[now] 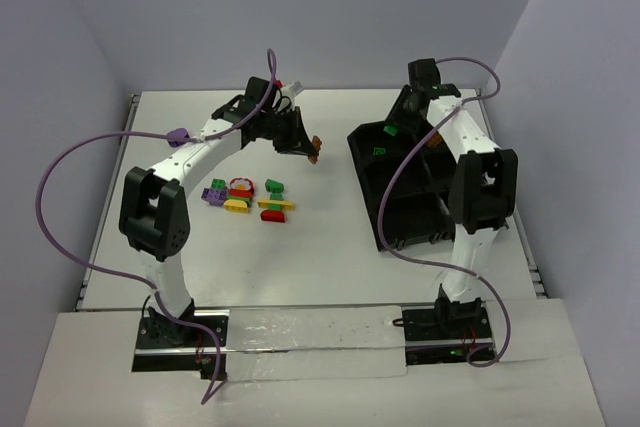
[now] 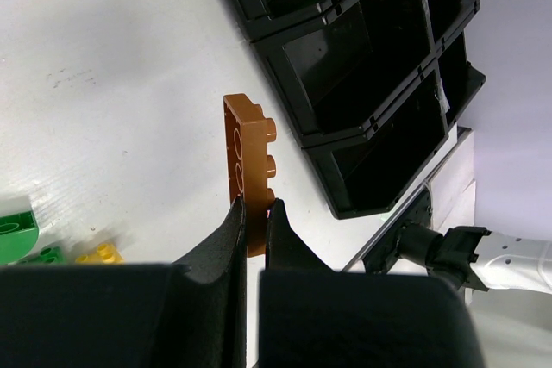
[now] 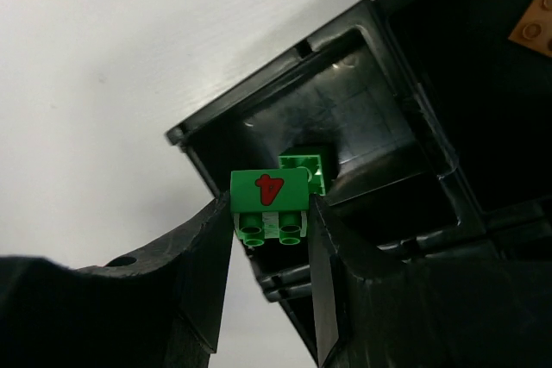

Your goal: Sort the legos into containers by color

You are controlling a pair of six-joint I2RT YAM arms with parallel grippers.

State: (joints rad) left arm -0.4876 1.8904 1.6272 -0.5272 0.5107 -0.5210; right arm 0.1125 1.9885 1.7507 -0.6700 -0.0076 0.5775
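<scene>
My left gripper (image 2: 256, 207) is shut on an orange lego (image 2: 248, 161), held edge-on above the table between the loose pile and the black tray (image 2: 362, 84). From above, this orange lego (image 1: 316, 150) hangs just left of the tray (image 1: 410, 217). My right gripper (image 3: 270, 213) is shut on a green lego with a red mark (image 3: 270, 191), over the tray's far-left compartment (image 3: 259, 92). A second green lego (image 3: 306, 165) lies in that compartment. Another orange lego (image 3: 536, 28) sits in a neighbouring compartment.
Loose legos lie in a cluster left of centre: purple (image 1: 214, 194), yellow (image 1: 236, 206), green (image 1: 273, 187) and red (image 1: 272, 217). A purple cable (image 1: 60, 167) loops off the left arm. Walls enclose the table at the back and sides.
</scene>
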